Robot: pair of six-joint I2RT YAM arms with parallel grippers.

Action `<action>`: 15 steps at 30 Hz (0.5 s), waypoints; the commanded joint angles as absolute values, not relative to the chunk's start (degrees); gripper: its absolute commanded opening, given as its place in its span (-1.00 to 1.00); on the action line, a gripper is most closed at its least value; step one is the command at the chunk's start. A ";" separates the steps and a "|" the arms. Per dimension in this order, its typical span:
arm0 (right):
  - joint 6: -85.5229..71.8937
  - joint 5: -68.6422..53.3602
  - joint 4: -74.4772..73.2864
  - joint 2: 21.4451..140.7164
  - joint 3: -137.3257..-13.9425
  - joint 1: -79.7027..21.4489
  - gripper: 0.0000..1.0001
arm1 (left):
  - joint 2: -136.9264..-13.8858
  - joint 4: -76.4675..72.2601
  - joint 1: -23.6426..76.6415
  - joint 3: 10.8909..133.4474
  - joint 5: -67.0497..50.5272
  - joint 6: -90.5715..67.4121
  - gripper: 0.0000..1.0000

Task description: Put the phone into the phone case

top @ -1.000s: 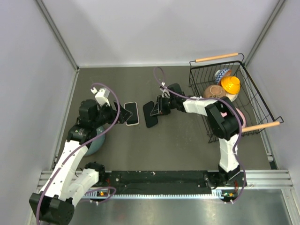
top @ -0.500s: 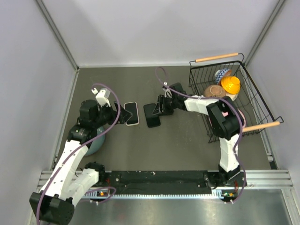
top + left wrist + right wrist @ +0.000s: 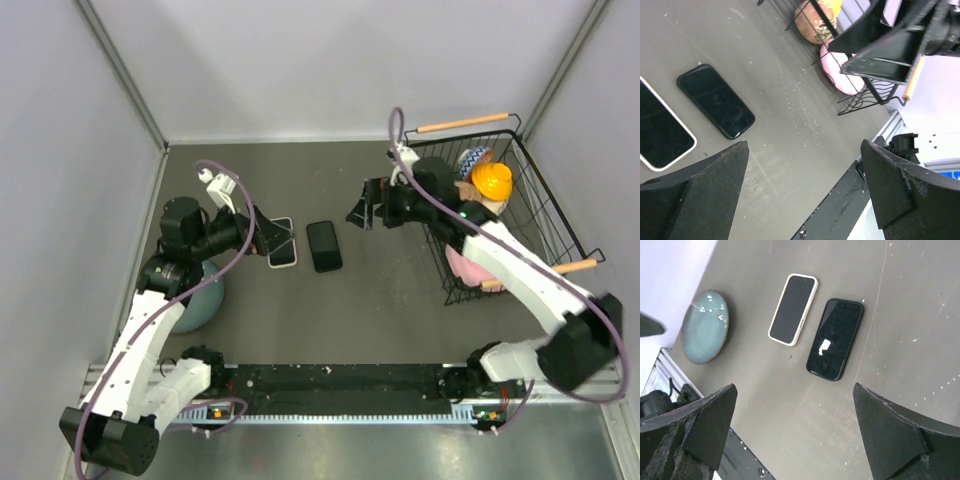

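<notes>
A glossy black phone point(image 3: 323, 246) lies flat on the grey table, with nothing touching it. Just to its left is the white-edged phone case point(image 3: 282, 243) with a dark inside. The left wrist view shows the phone point(image 3: 715, 100) and part of the case point(image 3: 660, 130). In the right wrist view the case point(image 3: 792, 308) lies left of the phone point(image 3: 836, 338). My left gripper point(image 3: 265, 232) hovers open over the case's left edge, empty point(image 3: 804, 150). My right gripper point(image 3: 362, 210) hangs open above and right of the phone, holding nothing point(image 3: 794, 390).
A black wire basket point(image 3: 466, 123) stands at the right with an orange bowl and a pink item point(image 3: 465, 265) inside. A blue-green plate point(image 3: 195, 300) sits under the left arm. Grey walls close in the left, back and right sides.
My right gripper has opened and drawn back up and to the right, off the black phone, which now lies flat. My left gripper has opened wider and lifted slightly.
</notes>
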State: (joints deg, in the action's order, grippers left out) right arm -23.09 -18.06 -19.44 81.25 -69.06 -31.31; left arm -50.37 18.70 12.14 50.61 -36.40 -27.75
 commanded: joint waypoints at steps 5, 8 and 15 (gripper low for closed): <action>-28.38 -13.27 -23.03 58.64 -61.44 -32.43 0.97 | -46.24 7.76 12.13 47.56 -42.88 -29.00 0.98; -29.88 -11.35 -23.03 53.01 -58.98 -32.43 0.97 | -45.62 3.70 12.13 45.88 -44.73 -32.16 0.98; -34.52 -11.42 -22.42 46.50 -54.85 -32.43 0.97 | -42.54 3.69 12.13 44.21 -44.39 -31.47 0.98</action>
